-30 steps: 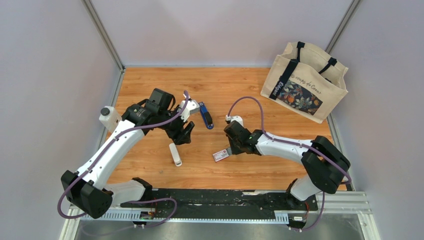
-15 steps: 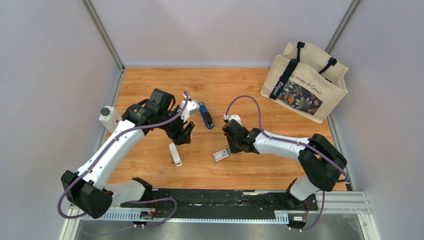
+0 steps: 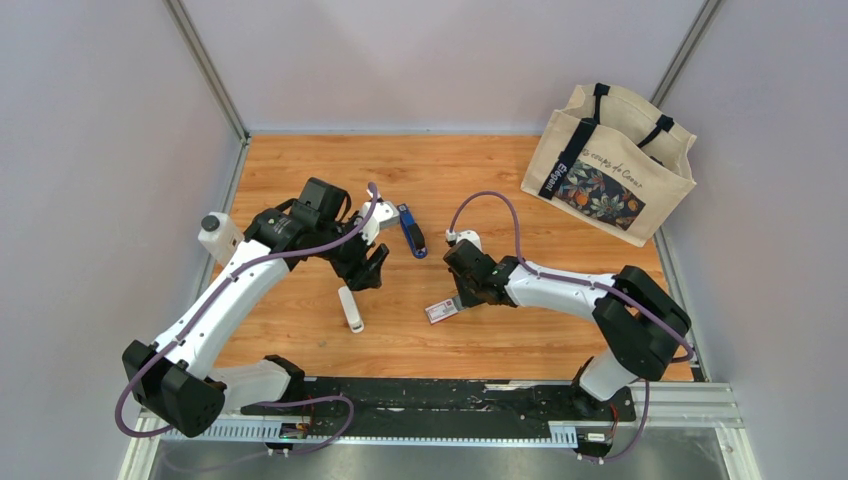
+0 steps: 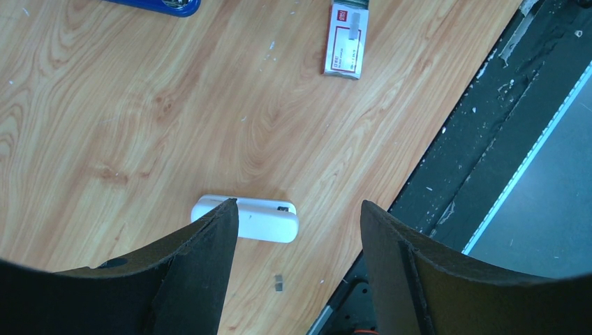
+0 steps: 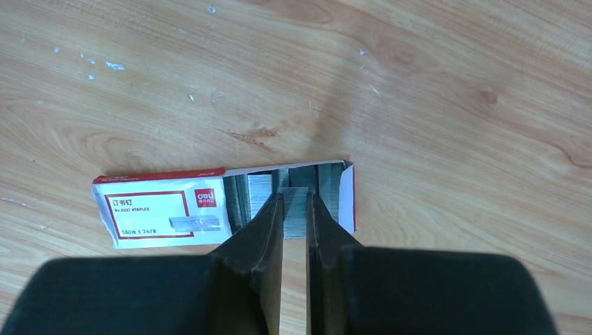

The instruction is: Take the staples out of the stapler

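Observation:
The blue stapler (image 3: 411, 229) lies on the wooden table just right of my left wrist; only its edge shows at the top of the left wrist view (image 4: 160, 5). My left gripper (image 3: 368, 270) (image 4: 298, 204) is open and empty, above a white rounded stick (image 3: 350, 308) (image 4: 262, 220). My right gripper (image 3: 463, 292) (image 5: 295, 199) is shut on a strip of staples (image 5: 294, 209), over the open end of the pink-and-white staple box (image 3: 441, 311) (image 5: 164, 209). More staple strips lie in the box.
A canvas tote bag (image 3: 610, 165) stands at the back right. A tiny staple fragment (image 4: 278, 282) lies on the wood near the white stick. The black rail (image 3: 450, 400) runs along the table's near edge.
My right gripper has edged slightly left and away over the staple box. The left arm, the stapler and the white stick have not moved.

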Robot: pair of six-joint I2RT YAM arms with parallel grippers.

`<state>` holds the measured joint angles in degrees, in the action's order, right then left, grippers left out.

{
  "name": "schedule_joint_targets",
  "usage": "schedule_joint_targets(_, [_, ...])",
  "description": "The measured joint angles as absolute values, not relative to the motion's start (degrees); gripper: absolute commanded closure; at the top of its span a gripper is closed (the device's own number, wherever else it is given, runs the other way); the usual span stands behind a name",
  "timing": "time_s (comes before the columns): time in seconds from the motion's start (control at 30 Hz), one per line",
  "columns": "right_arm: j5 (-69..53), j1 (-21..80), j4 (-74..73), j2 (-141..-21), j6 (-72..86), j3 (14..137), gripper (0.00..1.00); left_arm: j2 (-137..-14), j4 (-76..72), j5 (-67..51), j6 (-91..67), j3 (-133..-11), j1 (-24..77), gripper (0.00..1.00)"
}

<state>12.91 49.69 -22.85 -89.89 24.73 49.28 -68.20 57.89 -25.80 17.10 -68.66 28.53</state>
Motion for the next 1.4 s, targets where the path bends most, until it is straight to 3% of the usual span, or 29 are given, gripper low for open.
schedule_joint_targets(0.2, [12.9,49.7,-22.9,-89.9,24.5,49.4,0.84,-68.2,57.9,-25.8,17.1,-68.7,28.5,0.27])
schedule_joint_targets(0.47, [12.9,49.7,-22.9,-89.9,24.1,49.4,0.72,-68.2,58.0,-25.8,17.1,-68.7,28.5,0.27])
schedule_joint_targets(0.83, [12.3,49.7,-22.4,-88.5,23.9,49.1,0.71,-68.2,58.1,-25.8,17.3,-68.7,28.6,0.27])
schedule_joint_targets(1.1, [11.4,48.2,-22.5,-80.8,23.9,48.7,0.74,-70.0,57.9,-24.6,19.5,-68.6,31.1,0.29])
schedule_joint_targets(1.4, [1.2,33.3,-19.1,-79.3,25.4,42.3,0.77,-80.1,51.5,-18.0,23.4,-64.2,39.3,0.32])
